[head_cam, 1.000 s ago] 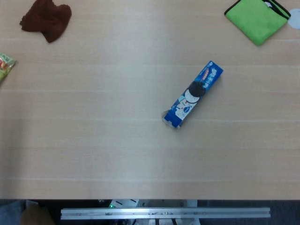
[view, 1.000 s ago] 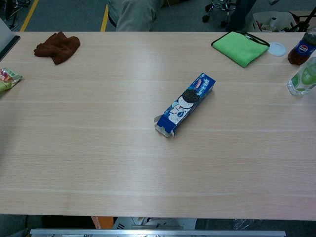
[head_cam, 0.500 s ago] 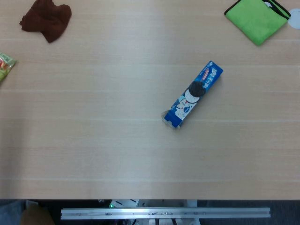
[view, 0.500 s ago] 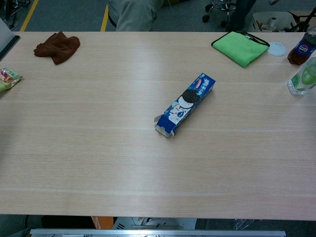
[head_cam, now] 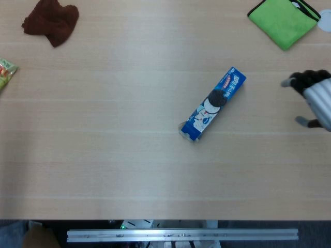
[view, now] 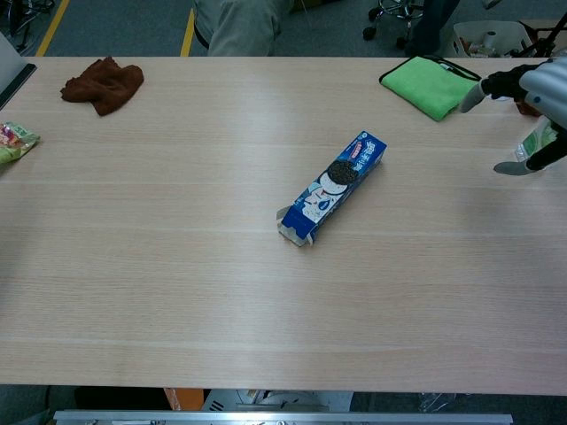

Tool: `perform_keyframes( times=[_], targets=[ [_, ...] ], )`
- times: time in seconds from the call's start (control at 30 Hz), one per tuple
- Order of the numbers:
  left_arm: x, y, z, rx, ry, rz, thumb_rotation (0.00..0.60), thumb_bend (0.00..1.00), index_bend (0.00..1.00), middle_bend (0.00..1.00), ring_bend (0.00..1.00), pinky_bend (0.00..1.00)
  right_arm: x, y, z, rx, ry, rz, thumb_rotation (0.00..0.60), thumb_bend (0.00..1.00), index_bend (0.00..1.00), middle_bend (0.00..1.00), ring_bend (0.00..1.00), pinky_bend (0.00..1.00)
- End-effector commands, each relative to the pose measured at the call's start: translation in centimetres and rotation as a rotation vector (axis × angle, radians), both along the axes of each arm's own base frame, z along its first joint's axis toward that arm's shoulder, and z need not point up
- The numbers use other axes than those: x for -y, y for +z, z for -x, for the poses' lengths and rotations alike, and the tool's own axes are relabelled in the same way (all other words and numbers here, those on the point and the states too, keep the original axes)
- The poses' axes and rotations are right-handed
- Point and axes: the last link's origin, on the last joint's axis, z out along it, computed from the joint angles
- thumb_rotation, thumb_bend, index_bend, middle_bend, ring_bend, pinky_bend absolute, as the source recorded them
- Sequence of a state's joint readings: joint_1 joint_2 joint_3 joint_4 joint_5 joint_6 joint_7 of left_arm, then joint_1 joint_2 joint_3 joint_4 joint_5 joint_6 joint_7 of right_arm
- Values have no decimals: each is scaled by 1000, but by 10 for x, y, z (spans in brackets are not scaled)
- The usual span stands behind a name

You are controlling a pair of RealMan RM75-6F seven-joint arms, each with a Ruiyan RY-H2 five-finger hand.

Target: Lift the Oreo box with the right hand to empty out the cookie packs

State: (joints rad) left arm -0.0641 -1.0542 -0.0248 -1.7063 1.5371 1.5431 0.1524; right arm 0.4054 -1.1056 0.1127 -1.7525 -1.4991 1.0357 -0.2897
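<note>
Blue cardboard, the Oreo box lies flat and slantwise near the middle of the table, its opened flap end toward the robot, so raising the far end should spill the packs. To its right, well apart, the right hand hovers with fingers spread and empty, seemingly readied to grasp; the left hand is out of sight.

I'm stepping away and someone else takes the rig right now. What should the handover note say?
Right robot hand: at the table's right edge, fingers apart, holding nothing, well clear of the Oreo box.
Left robot hand: not in view.
Oreo box: lies flat and diagonal mid-table, its near-left end flaps open; no cookie packs visible outside it.
Done: nothing yet.
Left: reach the box, grip it, lift it so the packs empty out.
</note>
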Motion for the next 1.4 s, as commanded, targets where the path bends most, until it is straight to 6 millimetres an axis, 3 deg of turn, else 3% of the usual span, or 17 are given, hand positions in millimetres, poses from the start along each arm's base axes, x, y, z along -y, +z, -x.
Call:
perform_keyframes(
  times=[0.03,0.37,0.7,1.03,1.4],
  targets=[
    [3,2,-1,9,-7,-5,600,261,250,262,262,316,16,-29,-24,-35,64,-67,600,82,273,290,258,333],
    [8,8,4,20,14,-35,600,260,250,261,262,316,52,-93,-56,-116,119,-183,600,81,266,278,240,333],
    [11,13,12,30,43,-57,600,261,250,261,262,316,67,-144,-72,-210,185,-223,600,81,266,278,240,333],
    [11,17,21,40,67,-72,600,261,253,261,262,316,75,-177,-73,-291,188,-264,600,81,266,278,240,323],
    [13,22,27,49,79,-91,600,261,254,262,263,316,83,-196,-78,-322,194,-257,600,84,266,278,239,318]
  ],
)
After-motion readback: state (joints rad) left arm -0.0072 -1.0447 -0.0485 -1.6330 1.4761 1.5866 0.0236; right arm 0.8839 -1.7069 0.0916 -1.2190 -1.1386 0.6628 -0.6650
